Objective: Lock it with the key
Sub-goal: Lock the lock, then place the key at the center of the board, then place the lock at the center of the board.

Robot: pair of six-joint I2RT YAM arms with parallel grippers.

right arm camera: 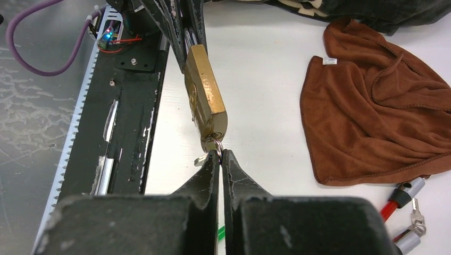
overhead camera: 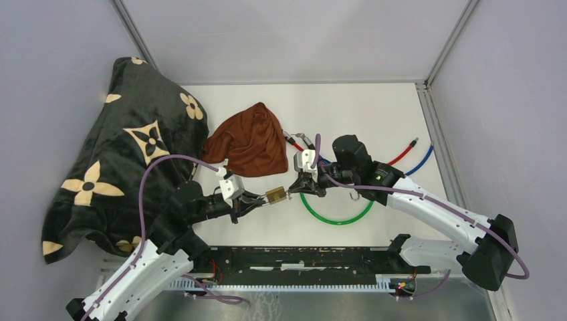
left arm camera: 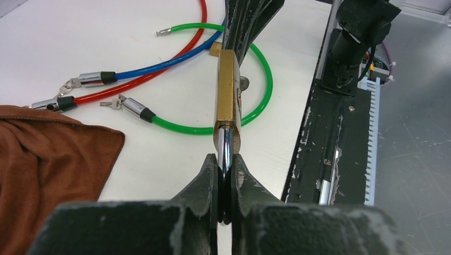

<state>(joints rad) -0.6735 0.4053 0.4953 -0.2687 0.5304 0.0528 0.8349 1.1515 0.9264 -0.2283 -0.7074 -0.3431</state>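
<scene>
White desk (overhead camera: pixel 374 114), grey walls around. My left fingers (left arm camera: pixel 207 178) are clamped on the shackle (left arm camera: pixel 225 146), so the brass padlock (left arm camera: pixel 227 90) hangs above the desk toward its front edge, with the keyhole end facing my right arm. Right fingers (right arm camera: pixel 205 180) are pinched shut on the key (right arm camera: pixel 214 144) there, ready to turn it. Green cable loop (overhead camera: pixel 337 219) lies beneath and brown cloth (overhead camera: pixel 251 144) sits further back. The wrist looks to have room to roll.

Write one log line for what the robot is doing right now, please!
left gripper: shut on padlock by shackle | right gripper: shut on key at padlock's base | padlock: held between both arms
</scene>
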